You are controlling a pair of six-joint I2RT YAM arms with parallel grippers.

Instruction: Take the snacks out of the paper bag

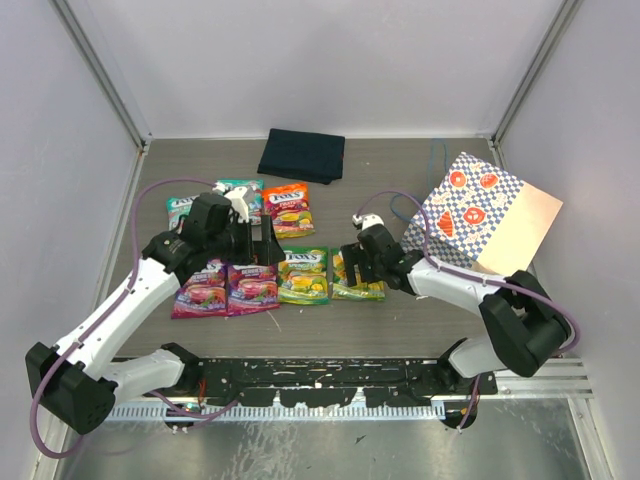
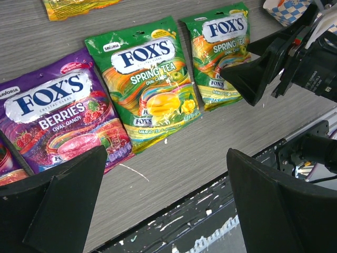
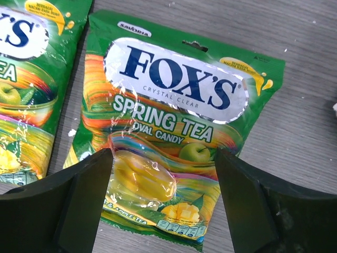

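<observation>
The checkered paper bag (image 1: 478, 215) sits to the right of the right gripper (image 3: 163, 158), only a little farther back. That gripper's fingers stand wide and hold nothing, with a green Spring Tea pouch (image 3: 174, 105) lying flat on the table beneath the gap between them. The left gripper (image 2: 166, 155) gapes just as wide and is empty too. A purple Berries pouch (image 2: 58, 121) lies just ahead of one fingertip, and a second green pouch (image 2: 150, 84) lies ahead of the gap.
</observation>
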